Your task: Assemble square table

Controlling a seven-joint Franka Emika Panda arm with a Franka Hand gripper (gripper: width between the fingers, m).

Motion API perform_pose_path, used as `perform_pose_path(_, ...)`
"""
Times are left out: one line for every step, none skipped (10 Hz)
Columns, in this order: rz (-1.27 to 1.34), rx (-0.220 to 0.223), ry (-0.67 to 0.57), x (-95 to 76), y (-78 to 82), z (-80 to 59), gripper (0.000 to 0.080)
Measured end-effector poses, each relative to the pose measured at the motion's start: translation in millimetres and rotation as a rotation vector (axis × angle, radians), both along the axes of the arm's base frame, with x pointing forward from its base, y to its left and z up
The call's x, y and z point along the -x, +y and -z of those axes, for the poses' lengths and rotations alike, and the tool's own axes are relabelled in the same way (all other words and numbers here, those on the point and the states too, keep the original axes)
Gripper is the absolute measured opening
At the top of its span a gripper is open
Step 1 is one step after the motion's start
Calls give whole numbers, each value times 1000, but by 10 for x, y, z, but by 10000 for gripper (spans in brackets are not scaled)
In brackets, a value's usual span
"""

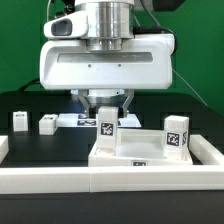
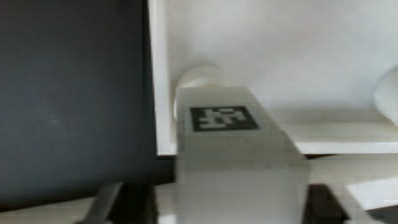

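The white square table top (image 1: 125, 150) lies on the black table, with a tag on its front edge. A white tagged leg (image 1: 106, 128) stands upright at its corner on the exterior view's left. My gripper (image 1: 106, 120) comes straight down over this leg and is closing on it. In the wrist view the leg (image 2: 222, 118) runs up between my fingers (image 2: 114, 200), which are closing on both its sides, and the top (image 2: 267, 40) lies behind it. A second leg (image 1: 177, 134) stands on the top's corner at the exterior view's right, and shows in the wrist view (image 2: 384, 95).
Two loose white leg pegs (image 1: 20, 121) (image 1: 47, 124) stand on the black table at the exterior view's left. The marker board (image 1: 70, 121) lies behind them. A long white rail (image 1: 110, 185) runs along the front, with its arms on both sides.
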State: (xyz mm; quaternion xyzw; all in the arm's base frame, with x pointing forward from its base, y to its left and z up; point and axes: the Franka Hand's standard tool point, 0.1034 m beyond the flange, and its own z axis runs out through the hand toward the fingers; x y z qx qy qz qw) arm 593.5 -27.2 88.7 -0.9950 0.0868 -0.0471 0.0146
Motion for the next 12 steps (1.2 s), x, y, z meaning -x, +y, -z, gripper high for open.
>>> perform_pose_path(0, 0, 0, 0, 0, 0, 290)
perform_pose_path(18, -2, 0, 0, 0, 0, 290)
perform_pose_path(32, -4, 0, 0, 0, 0, 290)
perform_pose_path(34, -4, 1, 0, 0, 0, 290)
perform_pose_path(64, -7, 1, 0, 0, 0, 290)
perform_pose_path(157, -18, 3, -1, 4, 0, 290)
perform_pose_path(232, -26, 3, 0, 5, 1, 290)
perform_pose_path(332, -40, 0, 2, 6, 7, 290)
perform_pose_path(437, -53, 2, 2, 20, 9, 290)
perform_pose_path(534, -63, 2, -1, 24, 11, 290)
perform_pose_path(596, -69, -1, -5, 33, 12, 290)
perform_pose_path(725, -89, 1, -7, 59, 17, 290)
